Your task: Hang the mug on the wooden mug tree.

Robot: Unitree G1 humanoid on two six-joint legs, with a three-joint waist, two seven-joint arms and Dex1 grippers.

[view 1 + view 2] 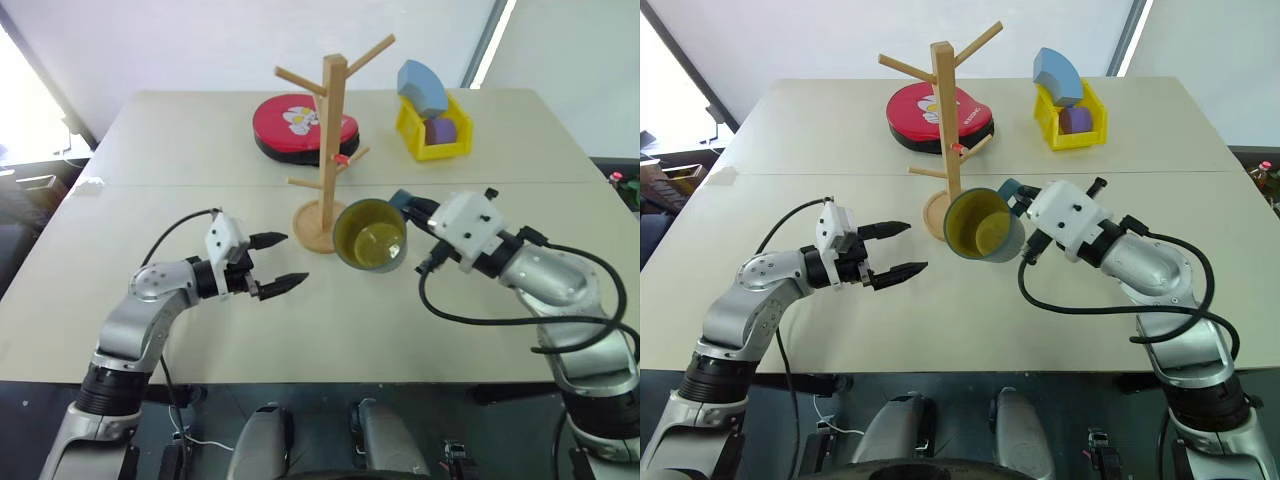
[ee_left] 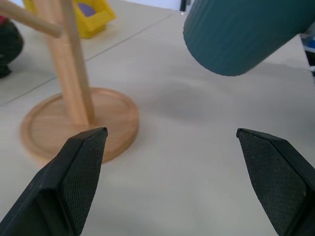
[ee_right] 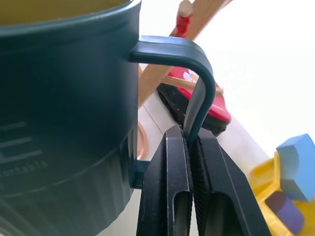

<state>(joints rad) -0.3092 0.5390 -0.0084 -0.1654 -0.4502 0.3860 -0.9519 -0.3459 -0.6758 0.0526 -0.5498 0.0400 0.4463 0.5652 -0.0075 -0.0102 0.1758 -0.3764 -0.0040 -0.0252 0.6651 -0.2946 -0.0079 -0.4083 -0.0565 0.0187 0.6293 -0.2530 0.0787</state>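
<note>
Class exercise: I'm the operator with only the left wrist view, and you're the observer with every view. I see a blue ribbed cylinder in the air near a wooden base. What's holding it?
Observer: The right gripper holds the mug, its fingers shut on the handle.
Operator: Which way does its mouth face?
Observer: Back toward the robot; the head views look into its yellow inside.
Operator: Anything hung on the tree?
Observer: No mug hangs on the wooden mug tree yet.

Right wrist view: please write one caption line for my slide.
Right gripper shut on the handle of the mug, with the wooden mug tree behind.
</note>
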